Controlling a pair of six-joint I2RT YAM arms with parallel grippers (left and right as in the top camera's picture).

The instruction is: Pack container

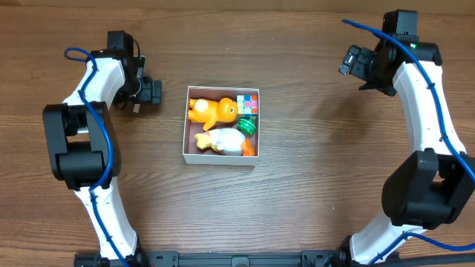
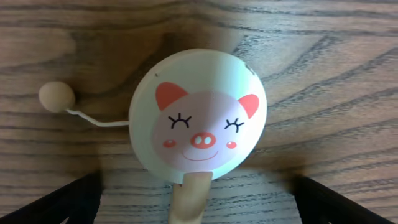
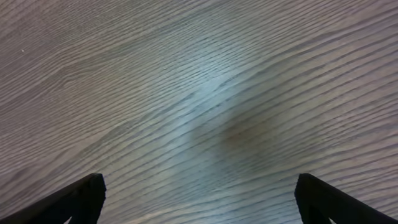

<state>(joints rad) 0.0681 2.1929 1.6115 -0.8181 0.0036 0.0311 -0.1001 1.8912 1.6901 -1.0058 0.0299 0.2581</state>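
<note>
White-walled and dusty pink inside, the container (image 1: 220,158) sits near the middle of the wood-grain surface (image 1: 297,200), between the two arms and apart from both. It holds an orange animal toy (image 1: 212,110) along its far side, a multicoloured cube (image 1: 248,103) in the far right corner, a small green piece (image 1: 247,126) below the cube, and a white toy with orange parts (image 1: 223,141) along the near side. The left gripper (image 2: 196,185) is well to the left of the container, released, its dark fingers (image 2: 68,202) spread wide on either side of a round pig-faced rattle drum (image 2: 199,115) lying on the surface without touching it. A pale bead (image 2: 56,97) on a thin string lies beside the drum, and a wooden handle (image 2: 188,202) points toward the wrist. The right gripper (image 3: 199,193) is over bare wood at the far right, likewise spread wide and grasping nothing.
</note>
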